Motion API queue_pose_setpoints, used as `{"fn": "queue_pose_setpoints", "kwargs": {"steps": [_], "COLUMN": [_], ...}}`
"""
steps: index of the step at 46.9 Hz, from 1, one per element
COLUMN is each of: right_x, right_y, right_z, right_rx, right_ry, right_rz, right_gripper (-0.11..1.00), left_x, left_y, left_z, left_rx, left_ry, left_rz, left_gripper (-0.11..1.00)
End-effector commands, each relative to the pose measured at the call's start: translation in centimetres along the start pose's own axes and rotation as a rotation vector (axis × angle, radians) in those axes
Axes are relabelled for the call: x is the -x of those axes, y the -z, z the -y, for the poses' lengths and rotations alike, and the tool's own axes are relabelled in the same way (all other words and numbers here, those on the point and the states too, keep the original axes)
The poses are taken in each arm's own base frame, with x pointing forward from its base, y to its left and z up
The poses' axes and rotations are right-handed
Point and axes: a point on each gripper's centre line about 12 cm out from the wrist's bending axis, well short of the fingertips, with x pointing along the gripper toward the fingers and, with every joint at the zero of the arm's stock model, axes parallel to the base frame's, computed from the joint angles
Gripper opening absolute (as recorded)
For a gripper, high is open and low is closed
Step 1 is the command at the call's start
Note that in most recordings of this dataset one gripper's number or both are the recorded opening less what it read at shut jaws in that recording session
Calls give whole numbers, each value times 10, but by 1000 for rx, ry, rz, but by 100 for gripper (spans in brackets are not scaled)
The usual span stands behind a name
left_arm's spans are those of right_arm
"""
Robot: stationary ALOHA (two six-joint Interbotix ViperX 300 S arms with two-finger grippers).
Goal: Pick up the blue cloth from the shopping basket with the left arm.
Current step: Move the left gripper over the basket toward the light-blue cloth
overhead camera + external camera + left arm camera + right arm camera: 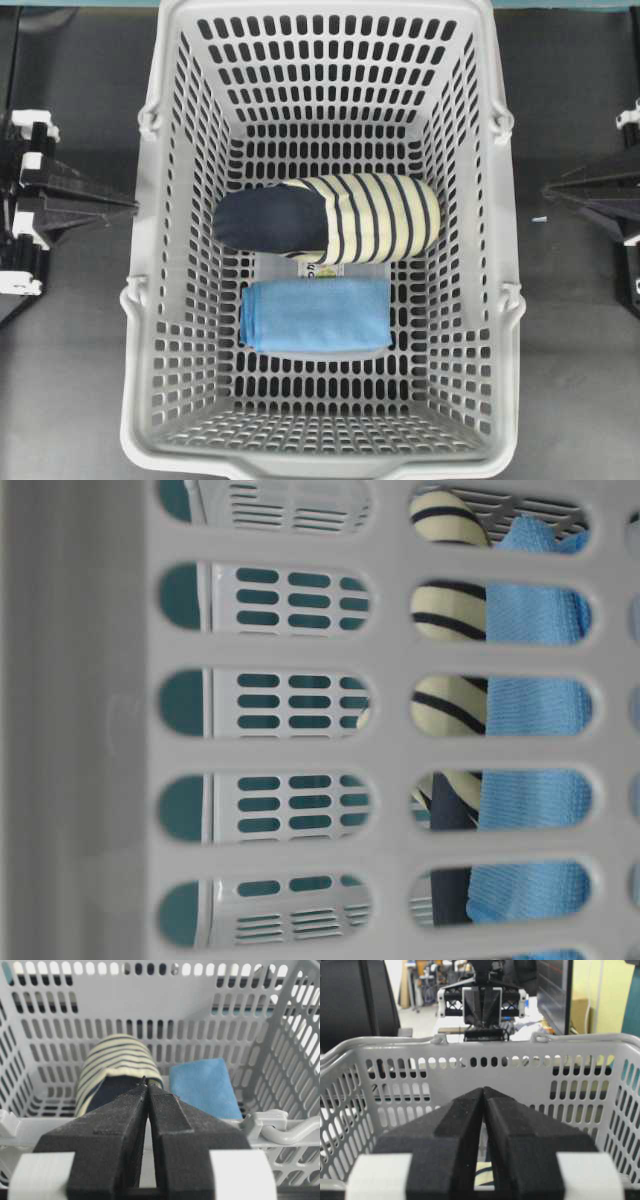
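Note:
The blue cloth lies flat and folded on the floor of the light-grey shopping basket, just in front of a rolled navy and cream-striped fabric. My left gripper is shut and empty, outside the basket's left wall and level with its rim. In the left wrist view its tips meet, with the cloth beyond them and to the right, inside the basket. My right gripper is shut and empty outside the right wall. The table-level view shows the cloth through the wall slots.
The striped roll lies straight ahead of the left gripper, close to the cloth's far edge. A basket handle clip sticks up on the rim at the right. The right gripper points at the basket from the dark table.

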Motion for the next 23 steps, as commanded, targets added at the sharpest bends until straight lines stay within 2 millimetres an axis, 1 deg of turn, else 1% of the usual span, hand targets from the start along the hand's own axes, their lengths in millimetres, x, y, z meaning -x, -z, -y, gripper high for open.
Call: {"fn": "queue_pose_setpoints", "kwargs": {"steps": [1, 3, 5, 18, 23], "right_x": [-3, -3, -4, -6, -6], "right_y": [-7, -7, -6, -3, -2], "right_z": [-1, -2, -2, -5, -5], "right_rx": [-13, -16, -22, -108, -104], "right_ry": [-6, -7, -8, -16, -15], "right_rz": [17, 12, 3, -98, -135], "right_gripper": [1, 3, 1, 0, 0], "left_x": [-6, -8, -10, -27, -40], "left_y": [-21, -26, -31, -69, -73], "left_z": [5, 6, 6, 11, 14], "left_rx": [-17, -7, 2, 8, 5], "left_ry": [31, 30, 29, 43, 51], "left_rz": [8, -23, -60, -268, -342], "left_gripper": [6, 4, 0, 0, 0]}}
